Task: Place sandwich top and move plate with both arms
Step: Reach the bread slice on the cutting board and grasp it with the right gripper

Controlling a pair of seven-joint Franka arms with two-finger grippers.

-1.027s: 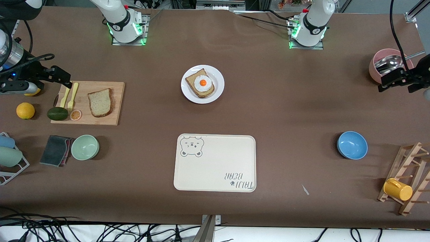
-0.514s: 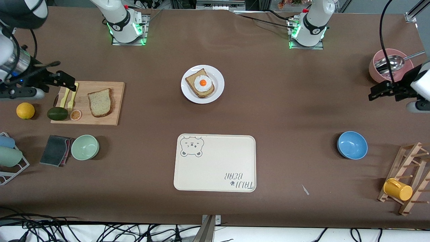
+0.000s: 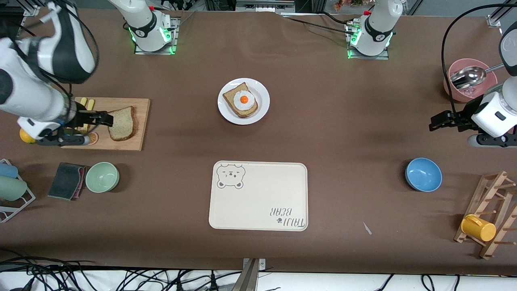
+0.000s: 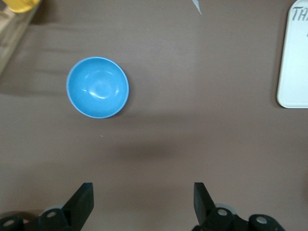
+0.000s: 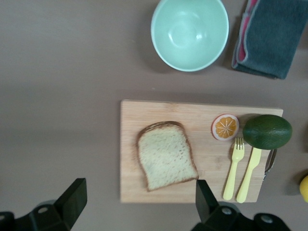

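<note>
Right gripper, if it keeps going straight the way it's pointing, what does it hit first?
Most likely the sandwich top on the wooden cutting board. The right gripper hangs open over that board with the slice lying between its fingers' line, though its height is hard to judge.

A: The brown table covering [image 3: 363,133] looks matt, like cloth. The rectangular pale wooden cutting board [image 5: 202,151] shows smooth grain, and the tan slice of bread [image 5: 167,155] on it has a porous, rough crumb.

B: The small round white plate [image 3: 262,106] is glossy. The round blue bowl [image 4: 97,87] shines too, and the mint-green bowl [image 5: 189,32] looks smooth, softly shiny. The folded dark grey cloth [image 5: 269,36] is fuzzy.

A: The silver ladle [image 3: 468,76] is polished metal.
</note>
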